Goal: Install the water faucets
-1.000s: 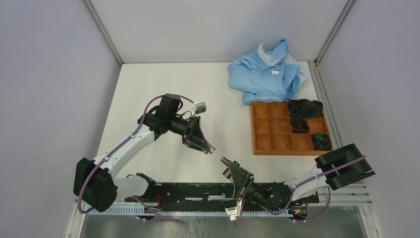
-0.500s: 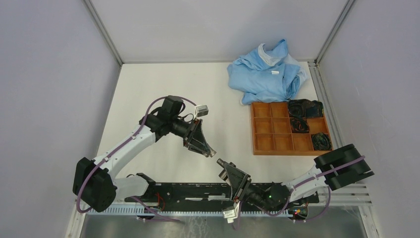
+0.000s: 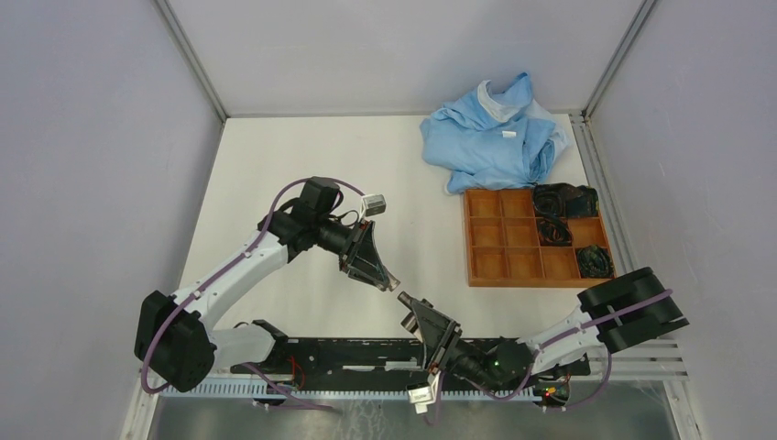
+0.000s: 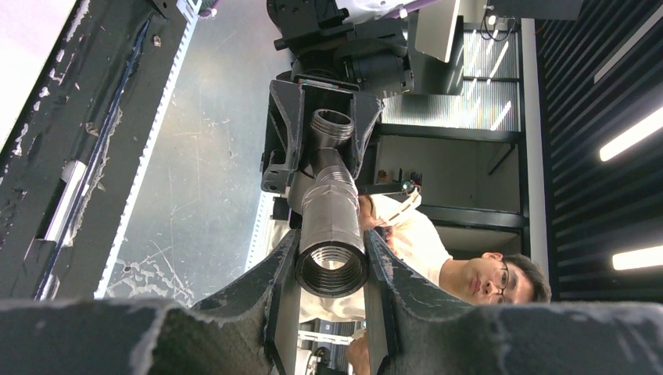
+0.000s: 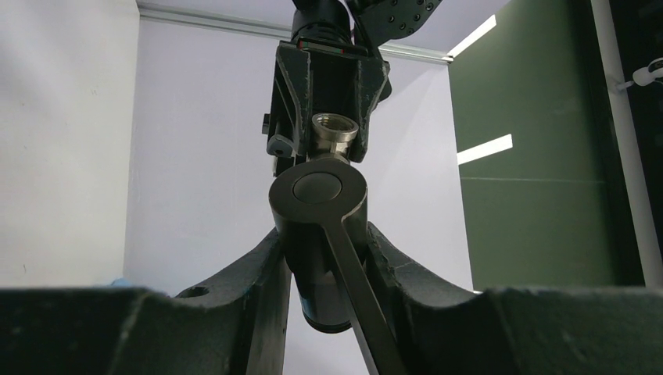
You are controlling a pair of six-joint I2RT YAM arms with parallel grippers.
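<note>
My left gripper (image 4: 331,248) is shut on a grey metal water faucet piece (image 4: 331,226), a tube whose threaded open end faces the camera. Its far end runs up to a second threaded piece (image 4: 332,126) between the right gripper's fingers. In the right wrist view my right gripper (image 5: 324,234) is shut on a dark stubby faucet piece (image 5: 317,190) with a round cap and a thin lever. Just beyond it, the left gripper holds the brass-toned threaded port (image 5: 335,127). From above, the left gripper (image 3: 385,275) and right gripper (image 3: 412,309) meet tip to tip above the table; I cannot tell whether the pieces are joined.
A crumpled blue cloth (image 3: 495,133) lies at the back right. In front of it stands a wooden compartment tray (image 3: 504,261) with dark coiled items (image 3: 563,200) in its right cells. A black rail (image 3: 366,353) runs along the near edge. Grey walls close in both sides.
My right gripper has moved up and to the left with its piece, closing the gap to the left gripper. The left gripper dipped slightly toward it, then held still.
</note>
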